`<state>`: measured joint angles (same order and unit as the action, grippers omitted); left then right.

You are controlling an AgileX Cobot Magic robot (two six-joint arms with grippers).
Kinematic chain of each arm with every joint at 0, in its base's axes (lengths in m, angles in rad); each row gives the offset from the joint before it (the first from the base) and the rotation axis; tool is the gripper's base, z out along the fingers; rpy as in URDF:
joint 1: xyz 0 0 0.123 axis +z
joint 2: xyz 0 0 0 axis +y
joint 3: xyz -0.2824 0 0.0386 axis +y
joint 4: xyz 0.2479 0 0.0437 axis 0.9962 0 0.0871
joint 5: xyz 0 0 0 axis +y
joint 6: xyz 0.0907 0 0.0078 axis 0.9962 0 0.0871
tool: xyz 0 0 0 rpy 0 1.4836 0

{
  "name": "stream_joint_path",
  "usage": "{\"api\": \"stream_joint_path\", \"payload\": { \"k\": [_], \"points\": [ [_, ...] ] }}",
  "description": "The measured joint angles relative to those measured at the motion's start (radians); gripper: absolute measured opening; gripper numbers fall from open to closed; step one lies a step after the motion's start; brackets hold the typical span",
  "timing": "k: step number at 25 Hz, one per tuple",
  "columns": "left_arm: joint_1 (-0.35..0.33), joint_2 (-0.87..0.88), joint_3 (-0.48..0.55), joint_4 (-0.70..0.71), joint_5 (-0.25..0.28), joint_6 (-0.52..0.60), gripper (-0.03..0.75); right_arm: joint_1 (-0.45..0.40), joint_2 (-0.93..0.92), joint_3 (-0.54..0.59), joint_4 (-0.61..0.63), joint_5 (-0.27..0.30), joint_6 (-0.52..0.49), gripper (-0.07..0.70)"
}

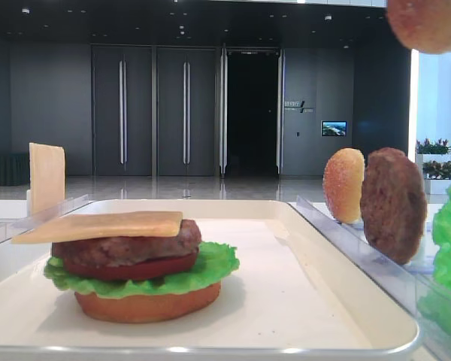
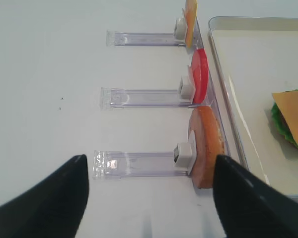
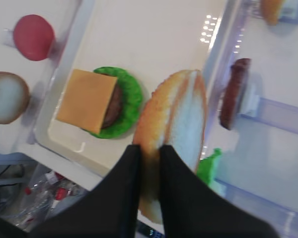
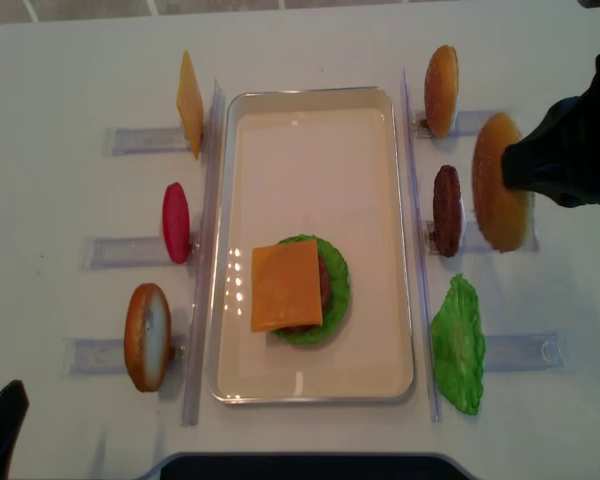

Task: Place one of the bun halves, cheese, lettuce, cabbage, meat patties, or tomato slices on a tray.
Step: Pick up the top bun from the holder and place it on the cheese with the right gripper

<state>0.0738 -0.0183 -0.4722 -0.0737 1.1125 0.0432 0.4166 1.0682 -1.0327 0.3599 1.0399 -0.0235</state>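
Right gripper (image 3: 148, 151) pinched bun top (image 3: 171, 134) on edge, raised over tray (image 4: 385, 200) right rim; overhead view showed arm and bun top. Left gripper (image 2: 149, 168) spread over tabletop (image 2: 49, 74). Low view showed stack layers: cheese (image 1: 101, 224), patty (image 1: 128, 248), lettuce (image 1: 210, 263).

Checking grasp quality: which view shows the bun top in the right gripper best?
Right wrist: bun top fills the frame, pinched edge-on by the right gripper. Overhead shows it small, partly behind the arm; low front view catches only an edge; left wrist none.
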Motion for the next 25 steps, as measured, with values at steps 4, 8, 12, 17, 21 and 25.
{"api": "stream_joint_path", "payload": {
  "k": [4,8,12,17,21,25],
  "points": [
    [0.000,0.000,0.000,0.000,0.000,0.000,0.589,0.000,0.057,0.024,0.189,-0.028,-0.106,0.106],
    [0.000,0.000,0.000,0.000,0.000,0.000,0.589,0.000,0.122,0.059,0.411,-0.050,-0.241,0.105],
    [0.000,0.000,0.000,0.000,0.000,0.000,0.589,0.000,0.166,0.063,0.616,-0.055,-0.362,0.104],
    [0.000,0.000,0.000,0.000,0.000,0.000,0.589,-0.001,0.216,0.063,0.784,-0.059,-0.458,0.104],
    [0.000,0.000,0.000,0.000,0.000,0.000,0.589,-0.017,0.233,0.063,0.848,-0.075,-0.496,0.104],
    [0.000,0.000,0.000,0.000,0.000,0.000,0.589,-0.019,0.233,0.063,0.857,-0.075,-0.500,0.104]
  ]
}}
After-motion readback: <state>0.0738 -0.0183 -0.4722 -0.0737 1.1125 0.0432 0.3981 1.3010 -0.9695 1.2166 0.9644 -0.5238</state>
